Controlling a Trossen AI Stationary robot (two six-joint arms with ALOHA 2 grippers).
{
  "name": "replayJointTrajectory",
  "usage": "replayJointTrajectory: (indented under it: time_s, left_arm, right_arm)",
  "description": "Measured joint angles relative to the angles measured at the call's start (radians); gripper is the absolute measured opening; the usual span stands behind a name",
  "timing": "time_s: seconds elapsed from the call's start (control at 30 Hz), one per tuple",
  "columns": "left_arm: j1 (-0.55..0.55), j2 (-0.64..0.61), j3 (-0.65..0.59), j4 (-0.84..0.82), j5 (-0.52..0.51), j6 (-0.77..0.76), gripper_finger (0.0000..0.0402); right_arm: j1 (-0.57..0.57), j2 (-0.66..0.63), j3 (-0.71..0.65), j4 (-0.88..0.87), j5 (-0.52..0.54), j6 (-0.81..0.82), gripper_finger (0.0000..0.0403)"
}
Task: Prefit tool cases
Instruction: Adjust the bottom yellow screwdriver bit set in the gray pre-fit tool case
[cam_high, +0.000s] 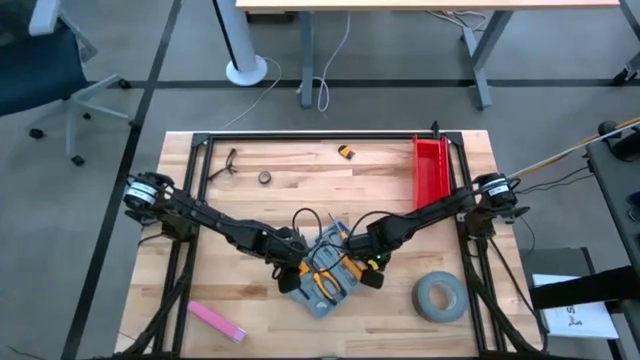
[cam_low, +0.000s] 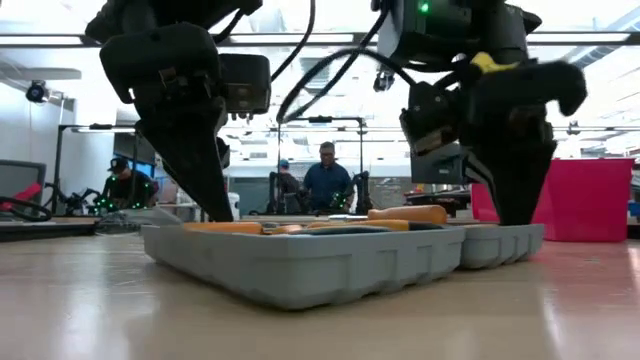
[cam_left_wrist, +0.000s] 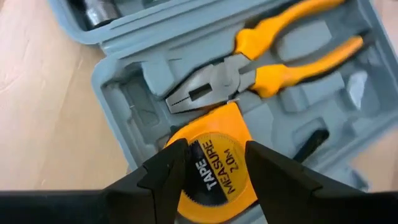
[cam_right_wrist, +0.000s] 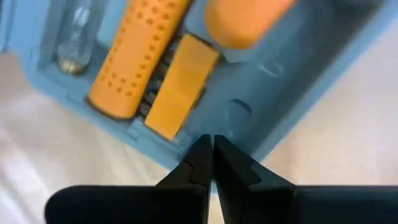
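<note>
The butcher-block wooden table (cam_high: 250, 290) is pale, with long glued strips, and is framed by a black metal rail. At its near middle lies the tool case (cam_high: 325, 272), opened flat: a blue-grey moulded plastic shell with rounded corners and smooth walls, its inside sunk into tool-shaped recesses. From table height it reads as two shallow trays side by side, with orange handles standing just above the rims.

A red bin (cam_high: 431, 170), long and straight-walled, sits by the table's right edge. Near the front right corner lies a grey tape roll (cam_high: 439, 296), a thick matte ring. A flat pink bar (cam_high: 217, 320) lies at the front left.

The left gripper (cam_left_wrist: 210, 165) hangs over the case's left part, its two dark fingers spread apart on either side of a round yellow tape measure (cam_left_wrist: 211, 168) with a black printed label. I cannot tell whether the fingers touch it. Just beyond it, pliers (cam_left_wrist: 261, 68) rest in their recess: dull grey steel jaws and glossy yellow curved handles.

The right gripper (cam_right_wrist: 211, 155) is at the case's right edge, its pointed dark fingers pressed together with nothing between them, tips just at the plastic rim. Past them sits a dimpled orange handle (cam_right_wrist: 134, 56) beside a flat yellow-orange block (cam_right_wrist: 180, 84).
</note>
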Motion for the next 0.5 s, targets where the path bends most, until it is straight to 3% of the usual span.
replayJointTrajectory:
  time_s: [0.17,0.33,0.5]
  left_arm:
    - [0.000,-0.001,-0.001,-0.011,0.000,-0.001,0.0174]
    - [0.001,0.001,0.000,0.004,0.000,-0.004,0.0178]
    - [0.001,-0.001,-0.001,-0.009,0.000,-0.006,0.0180]
  right_arm:
    - [0.009,0.007,-0.002,0.123,-0.015,0.015,0.0000]
    - [0.000,-0.001,0.000,0.009,0.015,0.013,0.0000]
    - [0.009,0.002,0.000,0.121,-0.026,0.013,0.0000]
